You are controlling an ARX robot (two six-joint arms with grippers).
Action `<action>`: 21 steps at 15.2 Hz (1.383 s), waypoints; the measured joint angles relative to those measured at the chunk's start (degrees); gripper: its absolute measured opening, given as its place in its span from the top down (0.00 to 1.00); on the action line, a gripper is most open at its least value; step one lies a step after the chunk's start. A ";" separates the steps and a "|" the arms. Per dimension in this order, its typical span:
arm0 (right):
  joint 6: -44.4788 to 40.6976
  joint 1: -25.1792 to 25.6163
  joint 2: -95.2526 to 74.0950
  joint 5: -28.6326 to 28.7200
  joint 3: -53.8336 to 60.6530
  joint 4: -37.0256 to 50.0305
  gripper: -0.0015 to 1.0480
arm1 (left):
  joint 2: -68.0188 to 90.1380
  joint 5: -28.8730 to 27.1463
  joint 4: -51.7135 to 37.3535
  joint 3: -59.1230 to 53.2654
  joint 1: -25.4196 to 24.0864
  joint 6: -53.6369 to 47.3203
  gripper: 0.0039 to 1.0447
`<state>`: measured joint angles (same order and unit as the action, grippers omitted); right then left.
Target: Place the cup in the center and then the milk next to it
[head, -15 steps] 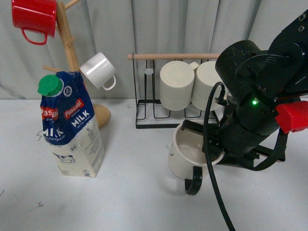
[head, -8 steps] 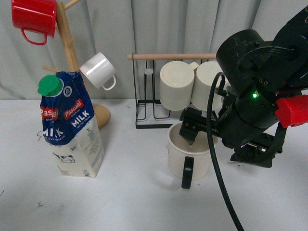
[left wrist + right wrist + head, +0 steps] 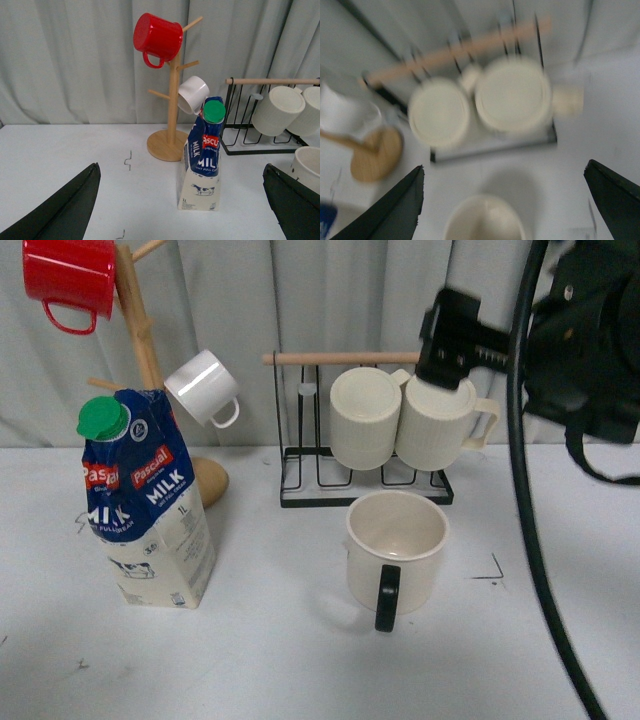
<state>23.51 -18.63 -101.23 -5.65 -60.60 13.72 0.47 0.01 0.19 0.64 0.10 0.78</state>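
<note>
Right gripper (image 3: 503,172) is spread wide with nothing between its fingers. It is lifted clear at about 1 o'clock from the cup (image 3: 397,545), up by the rack's wooden bar in the front view. The right wrist view is blurred but shows the cup's rim below the open jaws.

The cup stands upright and free on the table (image 3: 300,660), mouth up, black handle turned to 6 o'clock toward the robot. It sits a little toward 3 o'clock of the table's middle, so the first step looks done.

At its 12 o'clock is the wire rack (image 3: 300,490), where two ribbed mugs (image 3: 366,418) sit upside down. The milk (image 3: 150,510) stands upright at the cup's 9 o'clock, well apart, not yet beside it.

Left gripper (image 3: 181,169) is also spread wide and empty, and faces the carton squarely, probably to take its broad body. Behind the milk at 12 o'clock, a wooden mug tree (image 3: 140,330) holds a red mug (image 3: 68,275) and a small white cup (image 3: 203,388).
</note>
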 joint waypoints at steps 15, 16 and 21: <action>-23.15 17.22 41.33 4.72 56.26 40.96 0.98 | 0.00 -0.02 0.00 0.00 -0.04 0.00 0.06; -23.15 18.91 44.59 4.90 57.05 38.51 0.98 | 0.00 -0.04 0.02 0.00 -0.04 0.00 0.06; -23.15 18.88 53.94 5.46 58.95 31.26 0.98 | 0.00 -0.02 0.02 0.00 -0.04 0.00 0.06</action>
<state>0.36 0.25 -47.29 -0.19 -1.65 44.97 0.47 -0.01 0.21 0.64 0.05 0.78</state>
